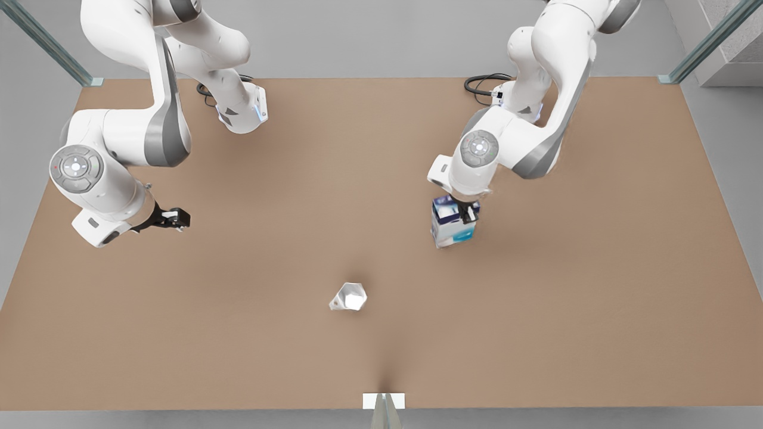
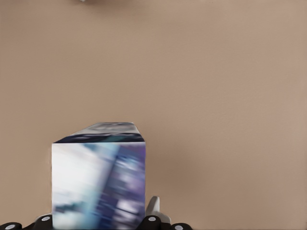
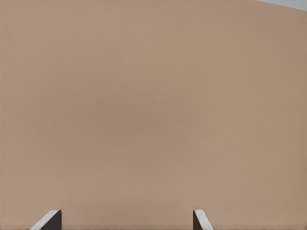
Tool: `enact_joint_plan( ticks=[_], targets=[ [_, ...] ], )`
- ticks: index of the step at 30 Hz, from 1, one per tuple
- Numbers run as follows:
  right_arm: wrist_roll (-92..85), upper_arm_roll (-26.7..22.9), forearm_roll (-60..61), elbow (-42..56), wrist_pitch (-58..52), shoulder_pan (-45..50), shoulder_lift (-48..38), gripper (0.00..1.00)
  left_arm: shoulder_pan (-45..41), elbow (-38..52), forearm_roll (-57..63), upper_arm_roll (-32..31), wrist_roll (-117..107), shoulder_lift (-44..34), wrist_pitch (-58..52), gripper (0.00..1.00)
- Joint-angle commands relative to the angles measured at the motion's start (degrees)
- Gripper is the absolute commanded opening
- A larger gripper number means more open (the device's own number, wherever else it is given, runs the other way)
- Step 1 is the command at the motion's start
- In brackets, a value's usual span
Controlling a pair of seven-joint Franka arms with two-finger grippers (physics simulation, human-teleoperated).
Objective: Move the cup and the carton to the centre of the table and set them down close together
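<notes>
The dark blue and white carton (image 1: 453,223) is at the middle right of the tan table (image 1: 596,298) in the front view. My left gripper (image 1: 468,213) is shut on it from above. In the left wrist view the carton (image 2: 98,182) sits between the fingers (image 2: 153,207). I cannot tell whether its base touches the table. The pale faceted cup (image 1: 349,297) rests alone near the front centre, apart from both grippers. My right gripper (image 1: 179,219) hovers at the front view's left, and in the right wrist view this gripper (image 3: 124,220) is open over bare tabletop.
Black cables (image 1: 483,83) lie at the table's back edge by each arm base. A small white marker (image 1: 383,401) sits at the middle of the front edge. Slanted glass posts (image 1: 703,44) stand at the back corners.
</notes>
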Motion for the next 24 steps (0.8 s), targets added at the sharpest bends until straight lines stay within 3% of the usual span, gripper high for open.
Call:
enact_joint_plan(
  ticks=[1,7,8,11,17,20,21,22,24],
  targets=[
    [0.0,0.0,0.0,0.0,0.0,0.0,0.0,1.0,-1.0,1.1,-2.3,0.0,-0.2,1.0,-0.1,0.49],
    [0.0,0.0,0.0,0.0,0.2,0.0,0.0,1.0,-12.6,14.7,-1.5,2.2,2.7,15.7,5.3,0.51],
    [0.0,0.0,0.0,0.0,0.2,0.0,0.0,1.0,-16.2,15.4,-1.8,6.2,2.7,15.9,5.3,0.51],
    [0.0,0.0,0.0,-0.1,0.2,-0.1,0.0,1.0,-19.9,19.6,-2.0,7.6,1.3,19.3,5.5,0.5],
    [0.0,0.0,0.0,-0.1,0.3,0.0,0.1,1.0,-24.5,20.6,-1.5,8.4,1.5,21.8,4.9,0.51],
    [0.0,0.0,0.0,-0.1,0.2,0.0,0.0,1.0,-27.4,20.7,-1.5,11.7,5.4,22.1,3.9,0.52],
    [0.0,0.0,0.0,-0.1,0.3,0.0,0.0,1.0,-27.7,20.8,-1.5,11.8,5.4,22.5,3.9,0.64],
    [0.0,0.0,0.0,-0.1,0.2,0.0,0.0,1.0,-29.1,21.5,-1.5,13.4,5.1,23.3,4.0,0.95],
    [0.0,0.0,0.0,-0.1,0.2,0.0,0.0,1.0,-29.6,22.1,-1.6,14.2,4.7,23.3,4.0,1.0]
  ],
)
